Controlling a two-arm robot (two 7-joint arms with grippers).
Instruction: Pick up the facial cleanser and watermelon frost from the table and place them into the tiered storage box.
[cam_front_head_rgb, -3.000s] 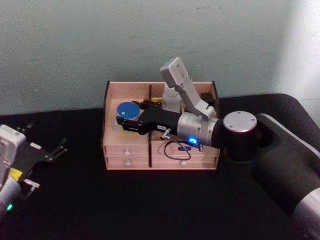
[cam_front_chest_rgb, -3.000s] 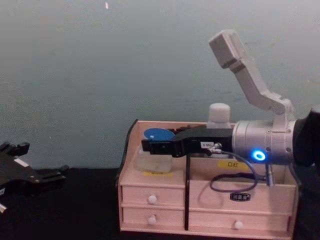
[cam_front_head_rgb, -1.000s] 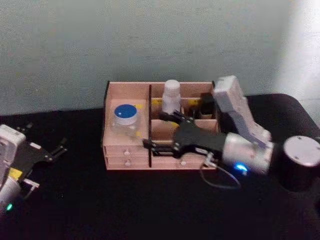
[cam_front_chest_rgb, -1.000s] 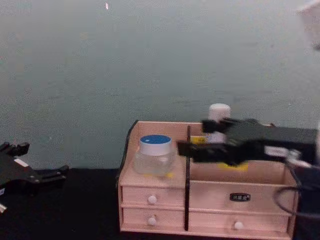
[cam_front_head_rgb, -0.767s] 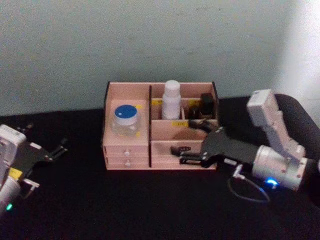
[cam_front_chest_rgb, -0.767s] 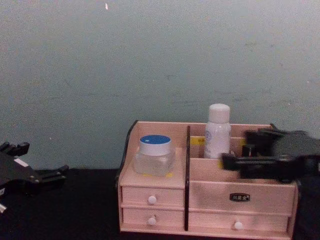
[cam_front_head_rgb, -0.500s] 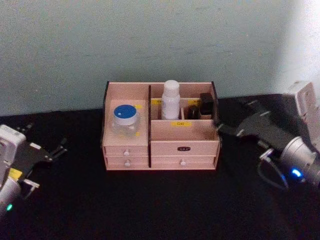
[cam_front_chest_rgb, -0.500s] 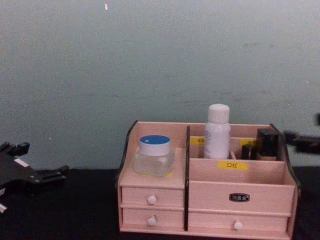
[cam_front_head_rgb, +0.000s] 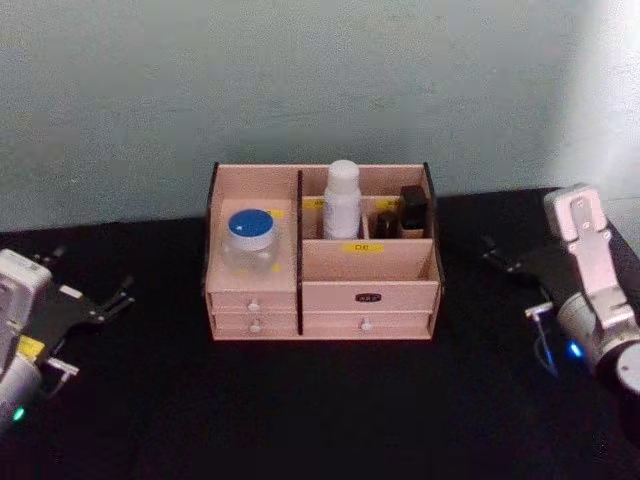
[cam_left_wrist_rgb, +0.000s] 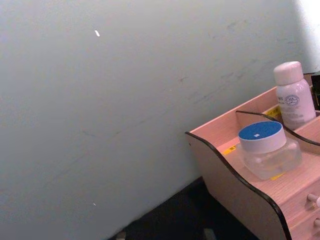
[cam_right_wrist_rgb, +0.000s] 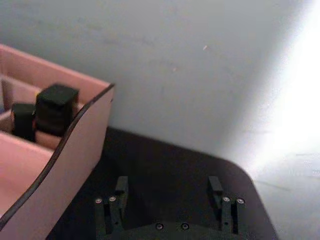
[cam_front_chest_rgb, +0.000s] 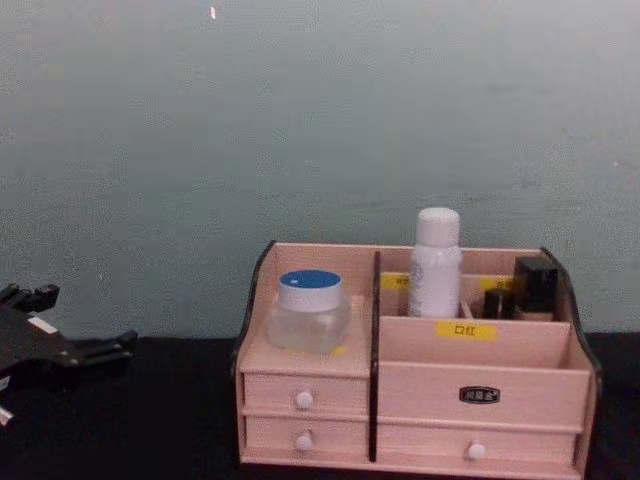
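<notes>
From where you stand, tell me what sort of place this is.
Probably a staged test bench, not a real dressing table: a black-covered table against a bare pale wall, bearing a lone pink wooden tiered storage box of toiletries.

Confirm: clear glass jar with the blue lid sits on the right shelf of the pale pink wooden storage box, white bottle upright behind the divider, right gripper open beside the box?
Not quite. The clear glass jar with the blue lid sits on the left shelf of the pale pink wooden storage box, as the head view shows. The rest holds: the white bottle stands upright behind the divider, and the right gripper is open beside the box.
</notes>
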